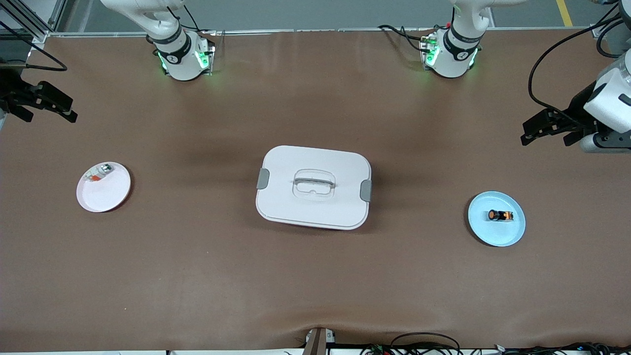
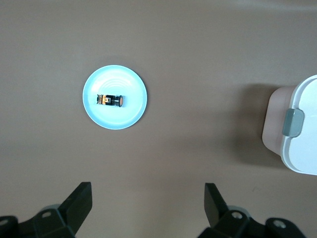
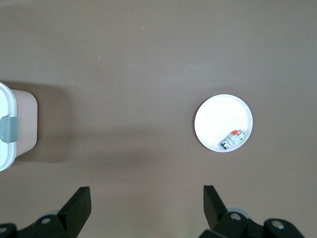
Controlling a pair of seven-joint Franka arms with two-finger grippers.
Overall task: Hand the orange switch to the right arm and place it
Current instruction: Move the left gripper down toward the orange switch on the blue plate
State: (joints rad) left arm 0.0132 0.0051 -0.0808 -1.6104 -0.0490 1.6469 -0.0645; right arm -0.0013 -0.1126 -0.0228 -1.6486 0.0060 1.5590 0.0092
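- Table: brown mat covers the full surface; both arm bases stand along the 12 o'clock edge in the front view.
- White lidded container: centre of the table, grey latch at each short end, clear handle recessed in the lid, lid on.
- Left claw: up in the air at the left arm's end of the table, about 3 o'clock of the container, fingers spread wide, holding nothing. Arm waits.
- Right claw: up in the air at the right arm's end, about 9 o'clock, fingers wide apart, empty. Also waiting.
- Blue plate: near the left arm's end, roughly 4 o'clock of the container.
- White plate: near the right arm's end, 9 o'clock of the container.
- Orange switch: lying on its side on the blue plate, near its centre, orange cap toward the container.
- Silvery-clear part with a red-orange strip: on the white plate, at the rim around 11 o'clock.
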